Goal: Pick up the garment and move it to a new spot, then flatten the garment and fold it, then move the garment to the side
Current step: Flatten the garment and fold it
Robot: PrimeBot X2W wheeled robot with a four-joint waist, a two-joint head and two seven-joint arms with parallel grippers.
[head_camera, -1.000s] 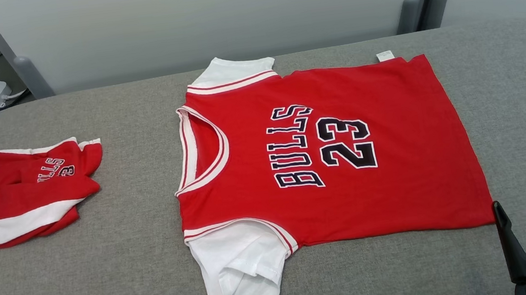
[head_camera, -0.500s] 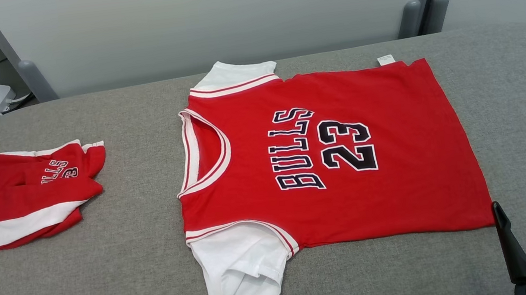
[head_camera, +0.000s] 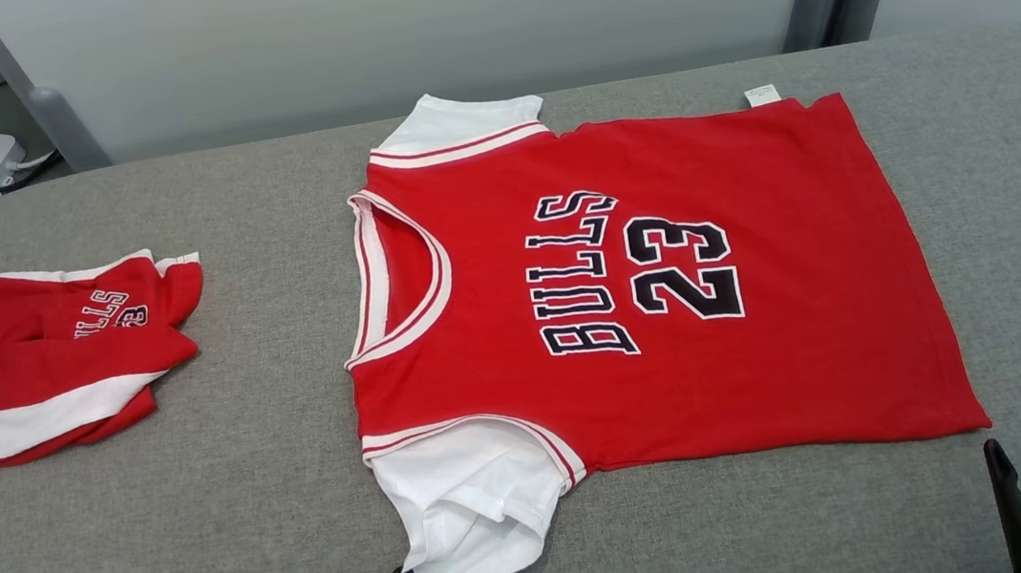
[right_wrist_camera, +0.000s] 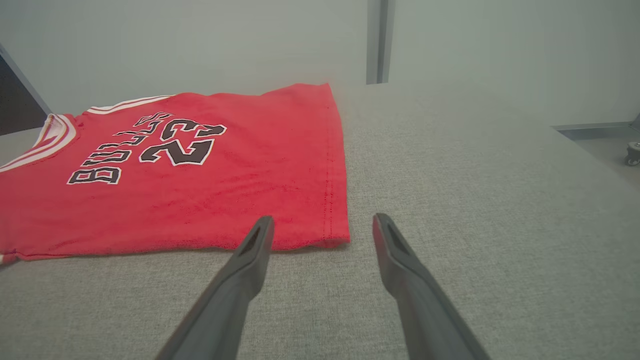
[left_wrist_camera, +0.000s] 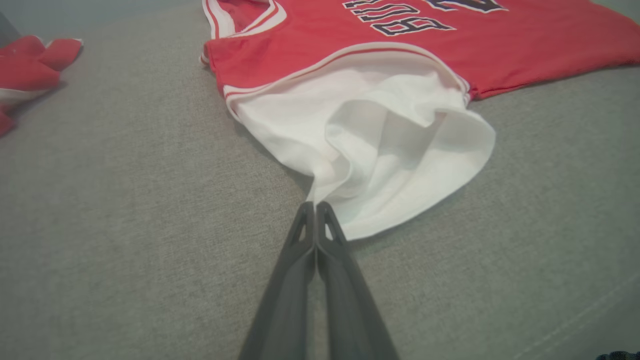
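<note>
red jersey (right_wrist_camera: 200, 200) flat on grey surface (right_wrist_camera: 475, 200), right fingers (right_wrist_camera: 252, 250) apart

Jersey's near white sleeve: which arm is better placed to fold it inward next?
Left, probably. The left jaws are shut on the white sleeve's hem; the right jaws stand open near the jersey's bottom corner, holding nothing.

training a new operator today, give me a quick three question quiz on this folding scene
1. True or false: the right tool is shut on the red jersey.
2. What is the left tool shut on? A) the neckline B) the edge of the near white sleeve C) the care label
3. Which number is printed on the jersey?
Key: 1 false, it stands open beside the jersey. 2 B. 3 23.
</note>
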